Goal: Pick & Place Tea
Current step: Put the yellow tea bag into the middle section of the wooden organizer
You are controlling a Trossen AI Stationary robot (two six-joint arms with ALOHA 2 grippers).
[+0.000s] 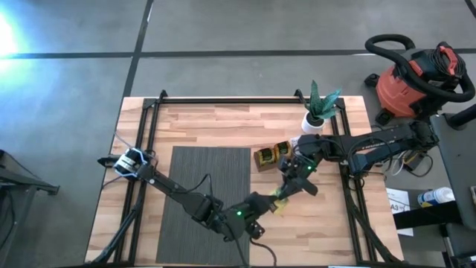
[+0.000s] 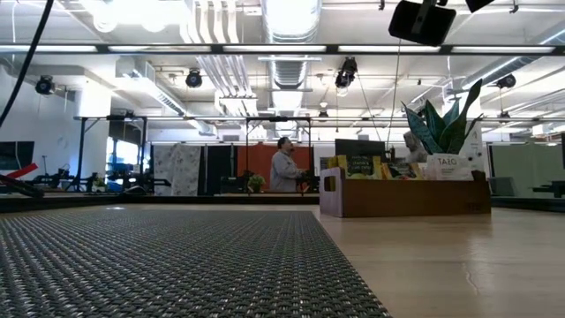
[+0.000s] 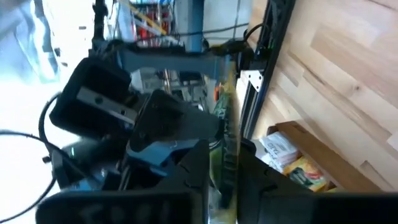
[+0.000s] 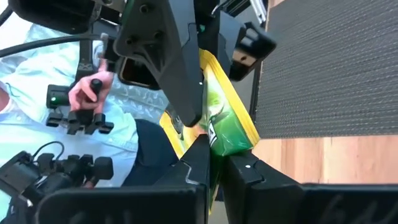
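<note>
Sachets of tea are what you are moving, and one yellow-green sachet (image 4: 227, 127) is now caught between both arms, in the air just beside the wooden tray (image 1: 269, 157), on the side away from the potted plant (image 1: 320, 108). Your right pincer (image 4: 216, 163) is closed narrow on the sachet's lower edge. Your left pincer (image 3: 225, 167) is opening around a thin yellow-green strip, which looks like the same sachet seen edge-on, though that view is too cluttered to be sure. From above, the two pincers meet at one point over the bare bench (image 1: 223, 126), close to the tray and beside the grey mat (image 1: 193, 193).

Judge the sachet as very light, thin and floppy: paper or foil that creases easily and will slide out of a loose pinch. Take it by a flat edge, well inside the border, not by a corner. With both arms on it, any pull apart could tear it, so you should finish releasing the left side before moving. More sachets stand packed in the tray.
</note>
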